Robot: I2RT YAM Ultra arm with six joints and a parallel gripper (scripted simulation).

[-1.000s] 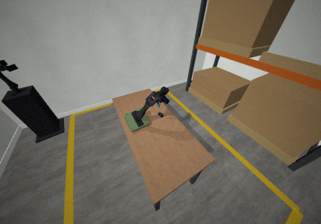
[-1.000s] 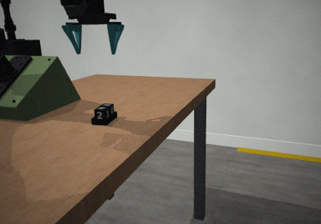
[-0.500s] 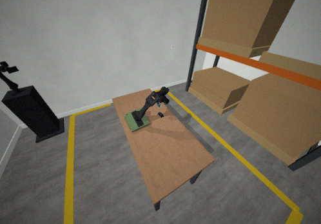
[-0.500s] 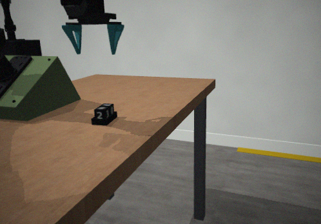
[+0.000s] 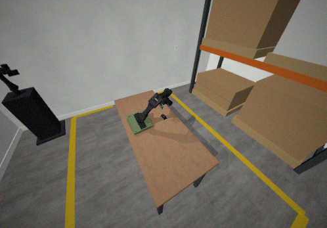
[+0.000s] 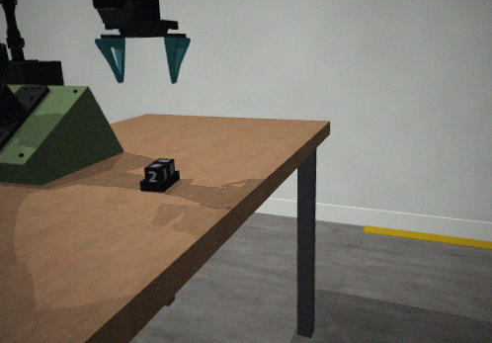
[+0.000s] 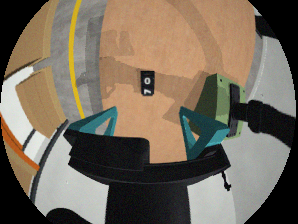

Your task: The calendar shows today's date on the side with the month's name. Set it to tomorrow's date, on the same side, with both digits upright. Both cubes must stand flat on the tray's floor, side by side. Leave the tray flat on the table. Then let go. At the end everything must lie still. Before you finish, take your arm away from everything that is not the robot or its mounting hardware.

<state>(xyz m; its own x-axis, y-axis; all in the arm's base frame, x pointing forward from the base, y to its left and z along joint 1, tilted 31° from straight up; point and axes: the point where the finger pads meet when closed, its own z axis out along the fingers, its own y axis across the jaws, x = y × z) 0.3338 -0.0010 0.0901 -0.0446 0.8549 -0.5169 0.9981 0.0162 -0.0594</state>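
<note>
The small black calendar stands on the table. Its tray lies flat. Two black cubes sit side by side in it, a near one and a far one in the exterior view. The near cube's end face shows a 2; the long side seems to show a 1, then a partly clear digit, perhaps 0 or 8. From above, in the wrist view, one cube shows a 0 and the other cube a 7 lying sideways to the picture. My gripper is open and empty, high above the calendar.
The green arm base stands beside the calendar on the wooden table. The table's long edge is on the calendar's other side. Shelving with boxes stands beyond the table.
</note>
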